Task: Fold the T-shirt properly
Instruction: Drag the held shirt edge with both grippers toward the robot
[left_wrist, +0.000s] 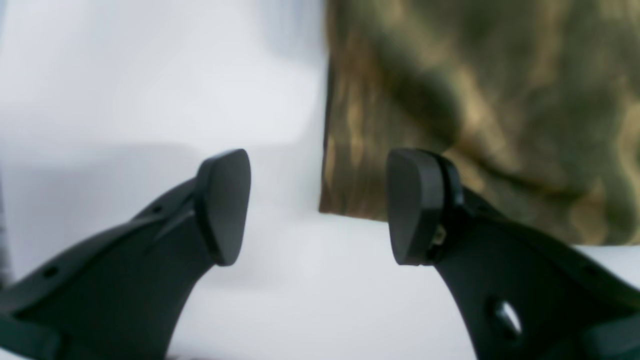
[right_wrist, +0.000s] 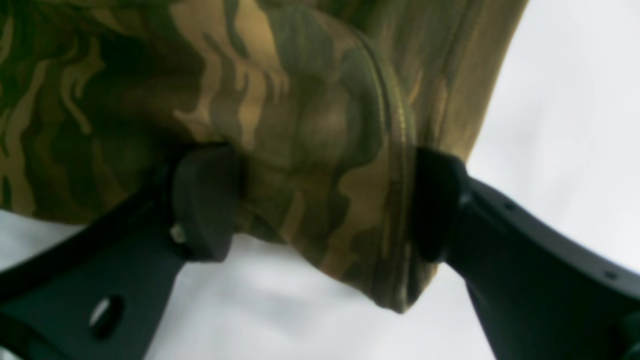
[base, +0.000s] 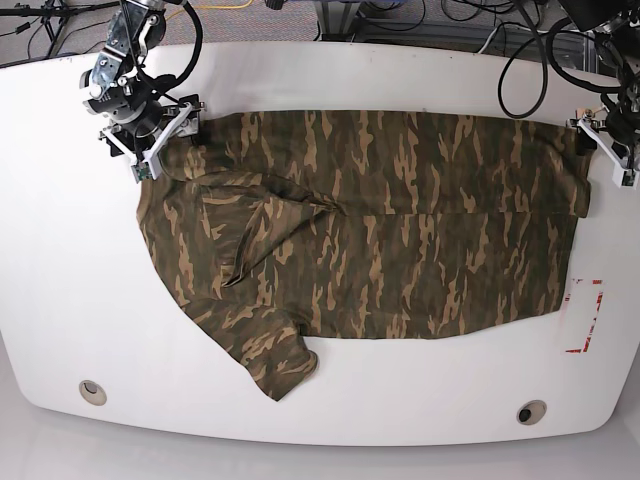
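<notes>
The T-shirt (base: 380, 230) lies spread across the middle of the desk (base: 60, 300), one sleeve reaching toward the lower left. The right gripper (base: 165, 135) sits at its upper-left corner, cloth between the fingers (right_wrist: 205, 200). The left gripper (base: 610, 150) stands at the upper-right corner, its fingers (left_wrist: 225, 205) apart just beside the cloth edge.

Bright, even overhead light on a glaring white table (base: 60, 250); both wrist views blurred.

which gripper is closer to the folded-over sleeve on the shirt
Right. The right gripper sits at the T-shirt's far corner just above the folded-over sleeve, cloth between its jaws. The left gripper is open at the opposite end.
</notes>
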